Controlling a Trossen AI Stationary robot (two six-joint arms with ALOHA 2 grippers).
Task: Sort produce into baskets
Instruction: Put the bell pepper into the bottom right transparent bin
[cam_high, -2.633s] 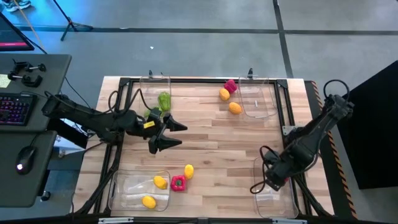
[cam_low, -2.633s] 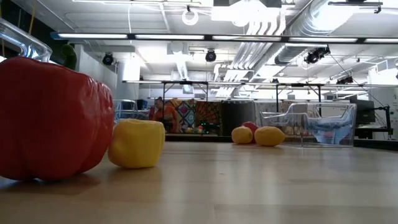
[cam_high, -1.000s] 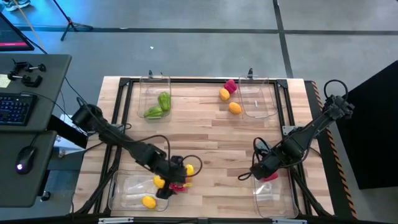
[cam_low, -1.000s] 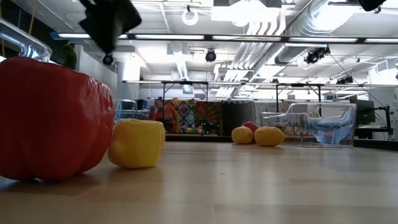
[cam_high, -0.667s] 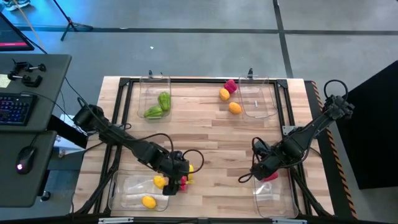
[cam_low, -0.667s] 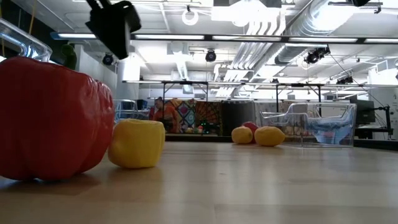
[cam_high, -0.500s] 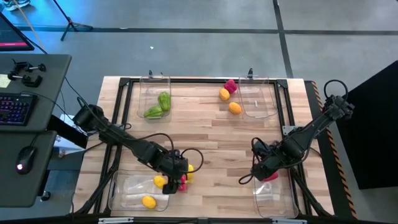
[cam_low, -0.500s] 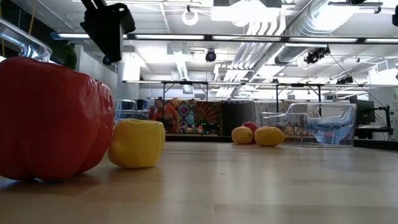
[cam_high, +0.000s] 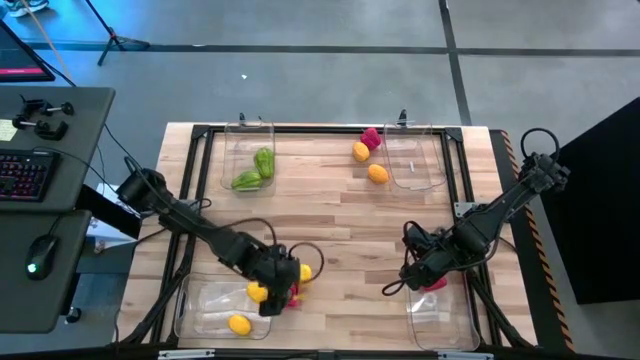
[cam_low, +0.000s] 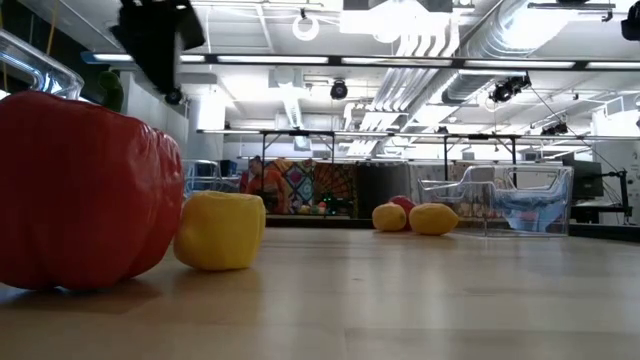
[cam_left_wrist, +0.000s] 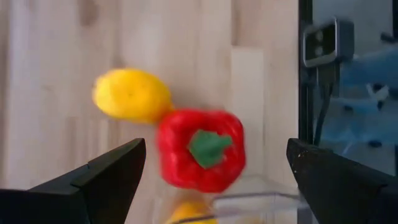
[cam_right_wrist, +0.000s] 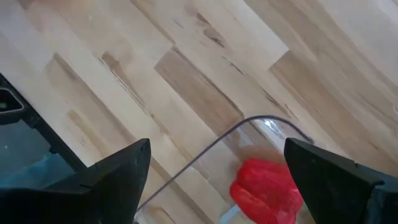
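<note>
The left gripper (cam_high: 277, 292), fingers spread wide and empty, hangs right over the red pepper (cam_left_wrist: 200, 148). It ought to drop straight down and close on the pepper alone. A yellow piece (cam_left_wrist: 132, 94) touches the pepper, and the near basket (cam_high: 195, 308) rim sits just beside it, crowding the grasp. The right gripper (cam_high: 407, 279), also open, waits above another basket's (cam_right_wrist: 205, 155) edge with a red piece (cam_right_wrist: 266, 190) inside.

We see our left gripper (cam_high: 280, 292) reached out near the table's front edge, left of centre, fingers (cam_left_wrist: 109, 177) spread wide and holding nothing. Our right gripper (cam_high: 398, 283) hangs near the front right corner, fingers (cam_right_wrist: 118, 171) likewise parted and empty.
</note>
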